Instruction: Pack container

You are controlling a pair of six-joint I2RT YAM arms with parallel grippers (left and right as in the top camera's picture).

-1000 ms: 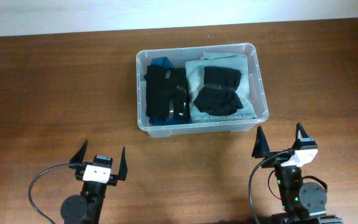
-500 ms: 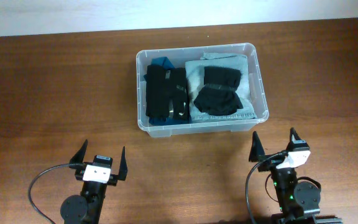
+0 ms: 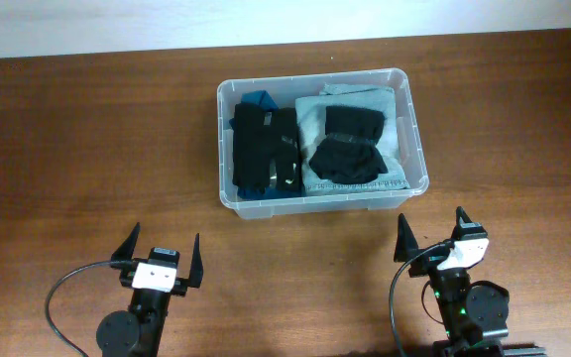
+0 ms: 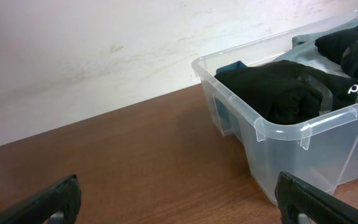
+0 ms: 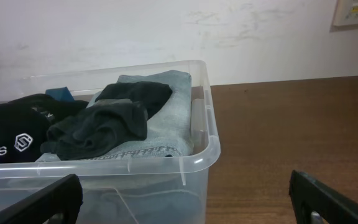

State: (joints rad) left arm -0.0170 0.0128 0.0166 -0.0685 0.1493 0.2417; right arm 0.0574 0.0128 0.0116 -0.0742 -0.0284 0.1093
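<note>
Sitting toward the far side of the table (image 3: 77, 149), the container (image 3: 223, 149) holds black garments (image 3: 261, 149) beside a grey-blue cloth (image 3: 310, 111). No loose item lies outside, so I judge the packing nearly complete. The left gripper (image 3: 165, 238) and right gripper (image 3: 431, 220) wait in front of it, jaws spread wide, holding nothing. Next move likely needs only parking the arms.

Ahead of your right gripper (image 3: 431, 220) the container (image 3: 411, 149) is clear; black clothes (image 3: 261, 149); pale grey-blue denim (image 3: 310, 114); teal cloth (image 3: 259, 98); table (image 3: 87, 149) brown wood-grain.
</note>
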